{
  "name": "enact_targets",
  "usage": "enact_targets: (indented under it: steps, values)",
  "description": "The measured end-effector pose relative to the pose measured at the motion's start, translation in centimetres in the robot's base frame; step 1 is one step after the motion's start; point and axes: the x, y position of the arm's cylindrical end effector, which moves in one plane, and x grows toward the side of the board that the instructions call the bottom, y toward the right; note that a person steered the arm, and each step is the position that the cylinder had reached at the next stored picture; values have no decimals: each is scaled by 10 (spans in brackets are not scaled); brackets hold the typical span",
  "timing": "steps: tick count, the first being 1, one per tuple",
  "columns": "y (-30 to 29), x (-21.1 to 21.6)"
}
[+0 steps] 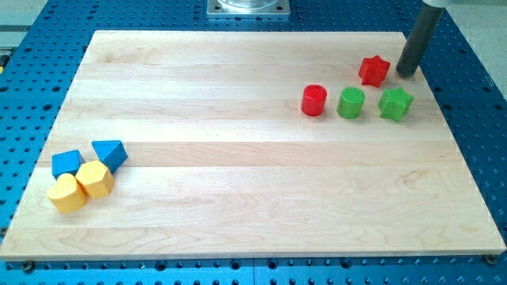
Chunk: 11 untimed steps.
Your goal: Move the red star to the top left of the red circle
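Observation:
The red star [374,70] lies near the board's upper right. The red circle [314,100] lies to its lower left, a block's width apart. My tip [406,73] rests on the board just right of the red star, with a small gap between them. The rod rises from the tip to the view's top edge.
A green circle [351,103] sits right of the red circle, and a green star [395,104] sits right of that, below my tip. At lower left are a blue block [67,163], a blue triangle [110,153] and two yellow blocks [96,179] [66,193]. The wooden board [238,158] lies on a blue perforated table.

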Motion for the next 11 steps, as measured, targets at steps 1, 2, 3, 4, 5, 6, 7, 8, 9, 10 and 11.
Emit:
enact_targets:
  steps: [1,2,3,4,5,6,7,8,9,10,11]
  values:
    - [-38,27]
    - [-21,27]
    - [-17,27]
    - [-16,27]
    - [-57,27]
    - [-47,22]
    - [-49,22]
    - [-75,22]
    - [-83,22]
    - [-92,22]
    - [-143,22]
